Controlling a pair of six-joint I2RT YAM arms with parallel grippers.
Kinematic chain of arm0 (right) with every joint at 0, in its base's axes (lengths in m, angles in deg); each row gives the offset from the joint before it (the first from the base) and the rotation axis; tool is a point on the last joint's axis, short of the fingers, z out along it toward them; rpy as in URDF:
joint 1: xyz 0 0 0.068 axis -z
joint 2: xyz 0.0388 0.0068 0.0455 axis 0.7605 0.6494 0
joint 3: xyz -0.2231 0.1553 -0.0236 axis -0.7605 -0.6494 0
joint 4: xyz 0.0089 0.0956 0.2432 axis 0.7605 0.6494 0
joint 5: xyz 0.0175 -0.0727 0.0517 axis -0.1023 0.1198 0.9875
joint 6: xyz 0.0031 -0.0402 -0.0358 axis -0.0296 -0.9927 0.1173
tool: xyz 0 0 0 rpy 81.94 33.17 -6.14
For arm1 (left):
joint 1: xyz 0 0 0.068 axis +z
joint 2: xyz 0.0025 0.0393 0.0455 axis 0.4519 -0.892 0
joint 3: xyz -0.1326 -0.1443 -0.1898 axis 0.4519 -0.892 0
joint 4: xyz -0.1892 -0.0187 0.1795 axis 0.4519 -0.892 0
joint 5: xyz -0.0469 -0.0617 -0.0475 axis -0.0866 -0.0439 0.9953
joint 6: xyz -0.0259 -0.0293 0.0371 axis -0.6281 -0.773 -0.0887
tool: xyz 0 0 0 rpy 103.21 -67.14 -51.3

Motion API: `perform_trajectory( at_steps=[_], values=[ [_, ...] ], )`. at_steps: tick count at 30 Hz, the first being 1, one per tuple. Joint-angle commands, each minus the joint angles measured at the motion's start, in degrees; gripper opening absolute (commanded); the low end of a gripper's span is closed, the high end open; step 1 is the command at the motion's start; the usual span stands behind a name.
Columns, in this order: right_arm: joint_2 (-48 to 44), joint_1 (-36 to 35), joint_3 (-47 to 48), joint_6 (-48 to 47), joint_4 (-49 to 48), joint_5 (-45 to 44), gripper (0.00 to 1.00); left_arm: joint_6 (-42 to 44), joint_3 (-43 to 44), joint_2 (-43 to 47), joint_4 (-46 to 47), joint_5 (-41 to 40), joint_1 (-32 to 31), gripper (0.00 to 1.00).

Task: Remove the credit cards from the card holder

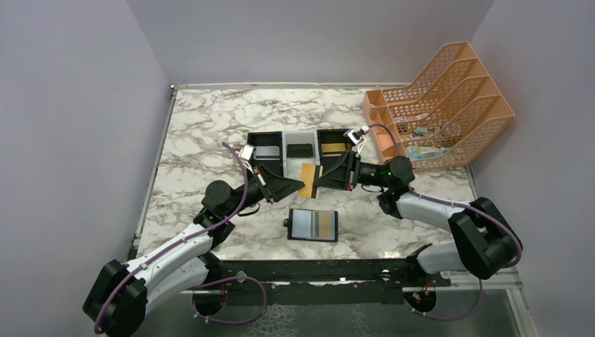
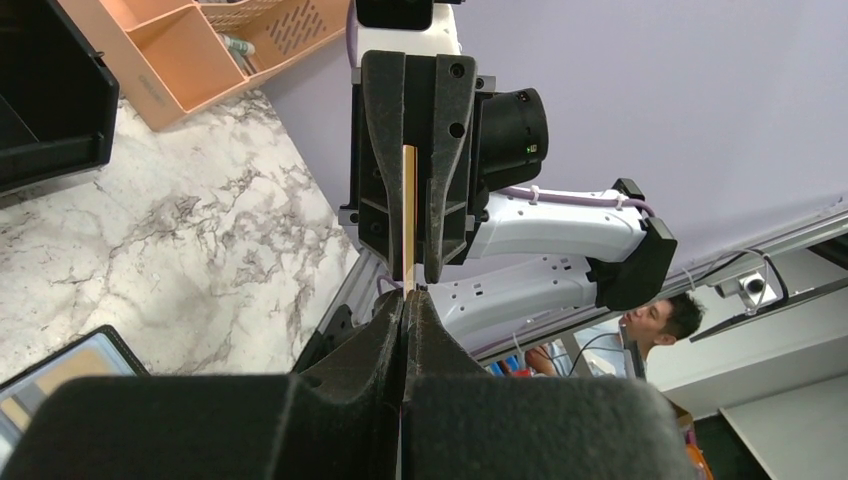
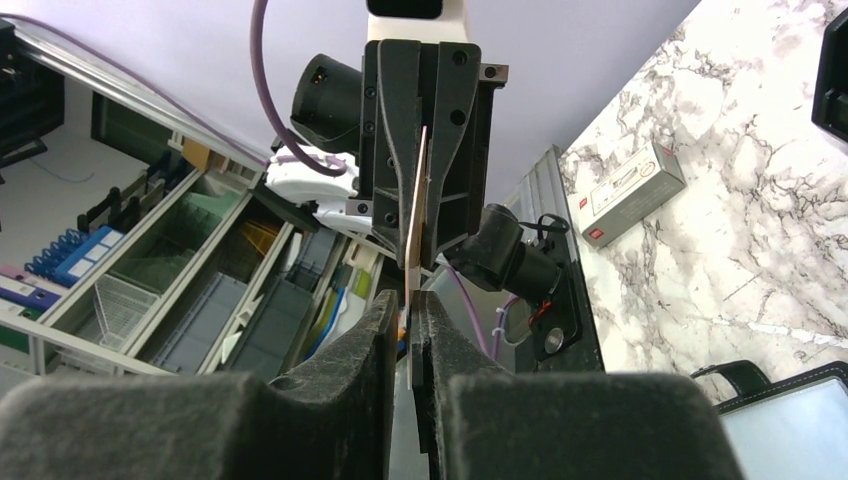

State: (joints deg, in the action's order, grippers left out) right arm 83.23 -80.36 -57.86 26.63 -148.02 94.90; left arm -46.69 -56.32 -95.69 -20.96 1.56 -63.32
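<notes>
Closest to the left wrist lens, the left end effector (image 2: 404,303) is pinched tight on one edge of the gold-tan card (image 2: 408,220), which hangs in mid-air just on the far side of the open card holder (image 1: 313,225) on the desk (image 1: 210,126). The right end effector (image 3: 410,300) stands narrowly about the opposite edge; I cannot tell whether it bites. If the left lets go too soon, the card could drop. If both pull, it could bend.
</notes>
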Motion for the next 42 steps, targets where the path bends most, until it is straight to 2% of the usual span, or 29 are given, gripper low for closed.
perform_trajectory(
  at_steps=[1,5,9,10,13,15,17,18,21,24,27,32,35,42],
  values=[
    [0.0,-0.5,0.2,-1.5,-0.3,-1.2,0.12,0.0,-0.8,-0.1,2.4,1.2,0.1,0.0],
    [0.4,-0.5,-0.1,-1.0,-0.7,-1.5,0.01,0.1,-1.1,1.2,2.5,0.1,0.1,0.0],
    [0.2,-0.5,-0.5,-1.9,0.1,-1.6,0.01,0.0,-1.3,1.3,2.5,0.2,0.2,0.0],
    [-0.2,-0.5,-0.3,-2.9,1.4,-1.6,0.01,-0.1,-1.4,1.1,2.5,0.1,0.2,0.06],
    [-2.9,-0.5,0.6,-8.3,10.8,-3.8,0.01,-0.4,-1.8,1.3,2.3,-0.1,0.2,0.43],
    [-5.9,-0.4,1.9,-14.0,20.2,-6.8,0.01,-0.1,-2.1,1.8,1.4,-0.3,0.2,0.62],
    [-8.5,-0.4,3.9,-20.2,30.2,-10.7,0.01,0.6,-2.1,2.4,-0.8,-0.8,0.2,0.75],
    [-9.6,-0.3,4.8,-22.7,34.2,-12.6,0.01,1.1,-2.1,2.8,-2.2,-1.1,0.2,0.85],
    [-11.6,0.9,7.4,-29.4,44.4,-17.5,0.01,2.6,-1.8,4.3,-7.6,-2.5,0.2,0.98],
    [-12.6,2.9,9.4,-35.0,52.1,-22.6,0.01,5.2,-0.5,5.6,-15.1,-4.1,0.2,0.99],
    [-13.3,3.2,11.7,-41.1,59.4,-31.6,0.01,9.0,1.9,6.7,-23.8,-6.2,0.2,0.99],
    [-10.9,3.2,16.3,-51.9,66.0,-43.1,0.01,16.1,7.7,7.7,-39.3,-11.4,0.2,0.99],
    [-8.0,3.2,18.8,-57.5,67.2,-46.2,0.01,18.4,9.3,8.5,-43.1,-13.5,0.2,0.99],
    [-1.3,3.1,23.4,-68.0,66.6,-46.1,0.01,21.4,10.4,7.6,-45.5,-12.7,0.2,0.99]
  ],
)
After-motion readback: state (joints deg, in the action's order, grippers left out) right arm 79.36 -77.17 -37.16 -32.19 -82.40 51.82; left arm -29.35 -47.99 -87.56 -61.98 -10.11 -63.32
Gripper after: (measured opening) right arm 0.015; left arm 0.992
